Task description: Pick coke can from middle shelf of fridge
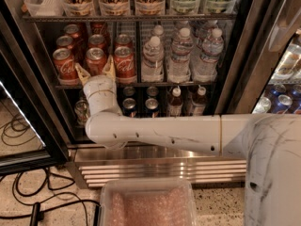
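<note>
The fridge (233, 60) stands open, and the arm (155, 133) reaches in from 3 o'clock, bending up toward the middle shelf (160, 84). The gripper (96, 70) sits at the shelf's front rail, about 10 o'clock in view. Its 2 tan fingers (83, 73) are spread apart, 1 on each side of the front coke can (96, 57); I can't tell if they touch it. More red cans flank that one, and water bottles (181, 55) stand at its 3 o'clock.
</note>
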`<state>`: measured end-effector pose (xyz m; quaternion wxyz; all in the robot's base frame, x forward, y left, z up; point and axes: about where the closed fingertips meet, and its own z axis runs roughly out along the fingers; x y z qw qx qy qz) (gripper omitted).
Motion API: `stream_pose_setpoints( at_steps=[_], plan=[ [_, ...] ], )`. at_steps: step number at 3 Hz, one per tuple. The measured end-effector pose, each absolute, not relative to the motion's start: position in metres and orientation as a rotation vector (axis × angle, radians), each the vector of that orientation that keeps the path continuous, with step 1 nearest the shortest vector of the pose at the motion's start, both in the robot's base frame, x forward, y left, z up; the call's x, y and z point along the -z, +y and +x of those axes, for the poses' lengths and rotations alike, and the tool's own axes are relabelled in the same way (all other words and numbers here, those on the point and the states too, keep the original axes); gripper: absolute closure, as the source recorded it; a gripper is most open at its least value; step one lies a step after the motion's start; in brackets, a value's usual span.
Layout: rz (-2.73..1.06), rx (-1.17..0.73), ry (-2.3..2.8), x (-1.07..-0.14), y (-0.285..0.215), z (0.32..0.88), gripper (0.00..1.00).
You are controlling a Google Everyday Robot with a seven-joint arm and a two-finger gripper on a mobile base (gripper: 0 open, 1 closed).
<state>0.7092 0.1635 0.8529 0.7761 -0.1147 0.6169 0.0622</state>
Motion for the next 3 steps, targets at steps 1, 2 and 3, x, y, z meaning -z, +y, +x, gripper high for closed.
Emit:
stream_pose_setpoints(
  at_steps=[1,2,3],
  plan=[
    [-0.248,-0.157,1.377,-0.8454,0.1659,0.7127,0.33],
    [-0.246,-0.154,1.377,-0.8456,0.1649,0.7135,0.34],
    [-0.242,-0.148,1.373,-0.8474,0.1624,0.7163,0.42]
  ],
)
